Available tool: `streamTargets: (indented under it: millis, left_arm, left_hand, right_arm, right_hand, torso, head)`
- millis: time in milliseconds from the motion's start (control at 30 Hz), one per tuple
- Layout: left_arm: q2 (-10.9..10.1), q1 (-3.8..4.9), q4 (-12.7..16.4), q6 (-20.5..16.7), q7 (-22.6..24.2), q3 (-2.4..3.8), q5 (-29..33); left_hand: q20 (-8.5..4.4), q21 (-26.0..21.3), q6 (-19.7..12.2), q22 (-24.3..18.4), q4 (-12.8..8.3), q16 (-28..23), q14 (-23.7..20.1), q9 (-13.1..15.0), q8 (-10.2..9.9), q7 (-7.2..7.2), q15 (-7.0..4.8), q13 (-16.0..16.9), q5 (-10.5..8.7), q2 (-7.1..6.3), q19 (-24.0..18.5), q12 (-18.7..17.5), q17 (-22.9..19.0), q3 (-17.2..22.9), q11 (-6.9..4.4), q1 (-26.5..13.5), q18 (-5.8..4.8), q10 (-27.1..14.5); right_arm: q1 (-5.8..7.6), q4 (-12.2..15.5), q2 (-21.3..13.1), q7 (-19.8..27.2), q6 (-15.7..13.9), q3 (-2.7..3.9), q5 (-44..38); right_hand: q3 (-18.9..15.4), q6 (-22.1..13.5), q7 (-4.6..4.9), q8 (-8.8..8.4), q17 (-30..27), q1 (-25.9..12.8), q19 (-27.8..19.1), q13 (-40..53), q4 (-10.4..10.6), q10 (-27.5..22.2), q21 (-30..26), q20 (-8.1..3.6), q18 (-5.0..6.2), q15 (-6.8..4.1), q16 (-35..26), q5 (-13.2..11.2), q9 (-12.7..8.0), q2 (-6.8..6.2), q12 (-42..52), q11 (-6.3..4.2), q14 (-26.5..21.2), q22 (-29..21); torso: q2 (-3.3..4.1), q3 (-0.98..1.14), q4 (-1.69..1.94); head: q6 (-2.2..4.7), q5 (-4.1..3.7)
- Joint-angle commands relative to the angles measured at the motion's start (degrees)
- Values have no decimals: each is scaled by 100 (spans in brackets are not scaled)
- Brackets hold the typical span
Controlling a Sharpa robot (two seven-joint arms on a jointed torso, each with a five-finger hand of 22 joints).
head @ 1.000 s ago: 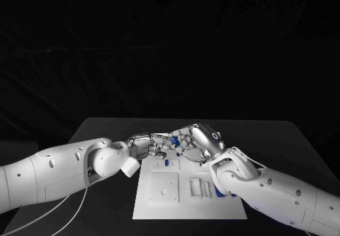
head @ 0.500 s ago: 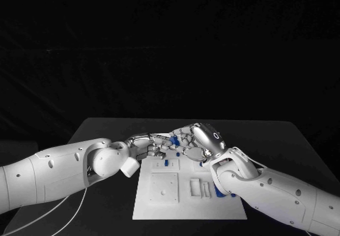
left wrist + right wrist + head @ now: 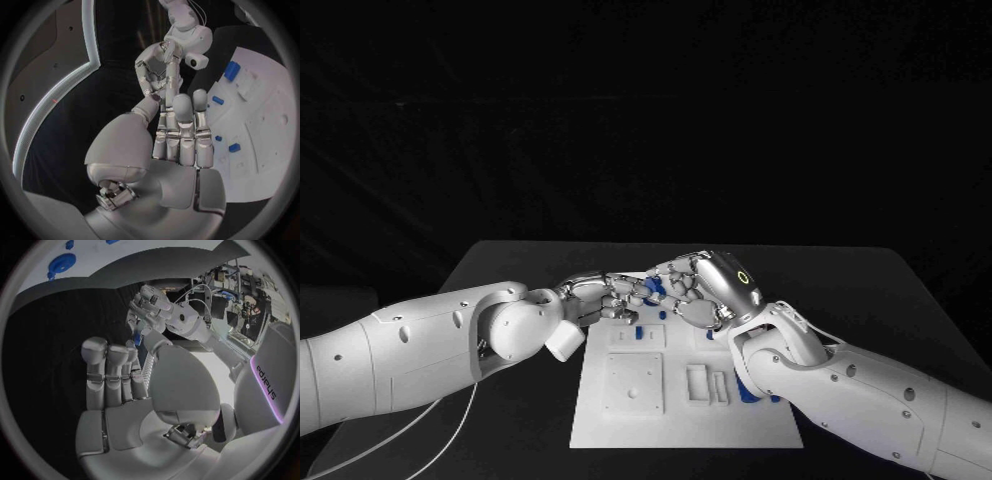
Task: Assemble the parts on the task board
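Both hands meet above the far edge of the white task board [image 3: 678, 420]. My right hand [image 3: 701, 291] touches a small blue part [image 3: 651, 288] with its thumb; the part is a blue sliver [image 3: 137, 338] at the thumb tip in the right wrist view. My left hand [image 3: 596, 296] reaches in from the other side, its fingertips [image 3: 135, 322] at the part; whether they grip it is hidden. Its palm [image 3: 181, 137] and long fingers face the right hand [image 3: 156, 70]. More blue parts [image 3: 232, 70] [image 3: 234, 147] sit on the board [image 3: 269, 120].
The board has raised white blocks and recesses [image 3: 635, 378], with blue pieces along its far side [image 3: 638, 330] and one by its right edge [image 3: 754, 396]. Black table [image 3: 862, 290] surrounds the board. Both forearms lie low beside the board's left and right edges.
The right hand has drifted slightly to the right and turned a little; the hands stay together at the blue part. The board and its parts have not moved.
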Motion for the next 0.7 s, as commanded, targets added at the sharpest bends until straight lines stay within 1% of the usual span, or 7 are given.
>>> streamTargets:
  millis: [33,200,267,333,367,467,700]
  left_arm:
    - [7,-2,19,176,-11,-3,-45]
    - [6,-2,19,178,-15,-3,-45]
    - [6,-2,19,178,-17,-3,-45]
    - [6,-2,19,176,-16,-3,-45]
    - [6,-2,18,176,-14,-3,-45]
    - [6,-2,18,176,-10,-3,-44]
    - [7,-2,13,165,8,-3,-20]
  left_hand:
    - [-15,-3,77,105,1,37,4,66,28,12,-42,2,42,51,37,39,9,28,-42,-1,-52,248]
    - [-16,3,80,105,-5,39,9,82,28,10,-43,3,70,46,39,46,10,35,-43,-12,-50,249]
    - [-16,4,80,104,-6,38,8,88,28,9,-44,3,78,46,39,49,9,38,-44,-17,-50,249]
    - [-17,4,82,103,-8,38,10,94,29,8,-45,3,92,43,38,51,10,40,-44,-22,-50,249]
    - [-17,4,82,103,-8,38,10,94,29,8,-45,3,92,43,38,51,10,40,-44,-22,-50,249]
    - [-18,7,82,101,-12,36,11,123,29,4,-46,3,117,40,39,57,9,51,-47,-45,-50,249]
    - [-14,3,76,98,0,29,7,147,29,1,-43,0,121,49,34,53,6,57,-44,-78,-55,248]
  right_arm:
    - [6,-5,-9,77,-164,11,66]
    - [6,-5,-13,142,-171,11,109]
    - [6,-7,-14,163,-174,11,129]
    - [6,-8,-16,176,-178,11,144]
    - [6,-9,-16,178,-179,11,150]
    - [6,-11,-16,177,-174,11,160]
    - [6,-17,-14,198,-87,11,177]
  right_hand:
    - [4,15,9,-13,10,55,328,2,-51,25,39,14,64,15,40,-38,-1,-5,8,-25,19,470]
    - [15,-91,25,-13,23,105,327,-2,-103,28,53,13,62,15,46,-54,-3,-7,5,-23,19,475]
    - [9,-216,17,-14,28,120,326,-11,-123,25,58,5,58,2,43,-59,-4,-13,-6,-47,17,477]
    - [-20,-396,-5,-11,30,118,324,-27,-131,22,53,-14,48,-30,37,-60,-4,-30,-27,-103,18,476]
    - [-26,-409,-4,-11,29,120,323,-31,-132,20,50,-20,44,-32,33,-60,-3,-30,-33,-105,17,475]
    - [-108,-600,-11,-14,24,107,323,-57,-129,11,36,-41,23,-48,11,-60,-6,-58,-69,-127,18,470]
    - [-357,-774,-38,-11,14,142,319,-103,-105,-27,-24,-63,1,-63,-35,-53,-6,-45,-134,-151,15,454]
  torso:
    - [0,2,3]
    - [1,2,0]
    - [1,1,-1]
    - [1,0,-1]
    - [0,0,0]
    - [0,0,3]
    - [1,-2,1]
  head:
    - [-3,-4]
    - [-2,-4]
    - [1,0]
    - [1,0]
    - [3,-1]
    - [1,-2]
    - [6,-2]
